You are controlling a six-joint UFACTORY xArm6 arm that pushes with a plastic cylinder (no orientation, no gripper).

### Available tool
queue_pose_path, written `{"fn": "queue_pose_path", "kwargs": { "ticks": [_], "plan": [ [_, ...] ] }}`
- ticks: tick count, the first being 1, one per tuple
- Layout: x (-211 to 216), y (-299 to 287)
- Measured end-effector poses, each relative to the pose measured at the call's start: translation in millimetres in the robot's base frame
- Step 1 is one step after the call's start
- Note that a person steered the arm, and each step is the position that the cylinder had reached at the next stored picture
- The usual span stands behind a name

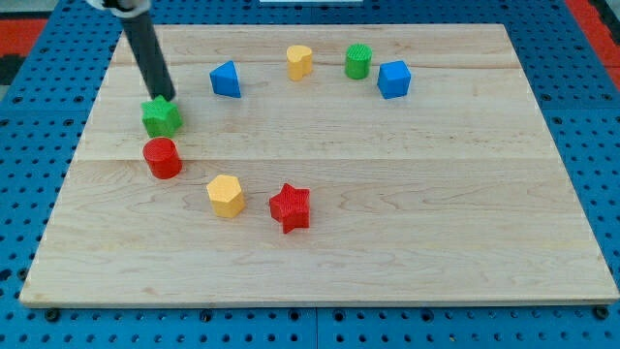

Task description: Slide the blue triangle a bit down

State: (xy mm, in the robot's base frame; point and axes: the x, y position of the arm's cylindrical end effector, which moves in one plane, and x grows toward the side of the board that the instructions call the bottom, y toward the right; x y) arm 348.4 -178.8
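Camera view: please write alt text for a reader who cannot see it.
My tip rests at the green star, left of the blue triangle, on a wooden board scattered with other coloured blocks.

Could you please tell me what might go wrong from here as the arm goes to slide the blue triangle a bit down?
1. My tip sits at the green star, left of the blue triangle; moving off could drag the star along, perhaps into the red cylinder.
2. To push down, the tip must get above the triangle; a direct path right may knock it sideways.
3. An off-centre push may turn the triangle.
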Motion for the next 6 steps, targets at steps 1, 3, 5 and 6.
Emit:
{"fn": "queue_pose_path", "kwargs": {
  "ticks": [1,3,5,6],
  "plan": [
    [2,15],
    [-67,19],
    [-81,76],
    [-31,76]
  ]
}}
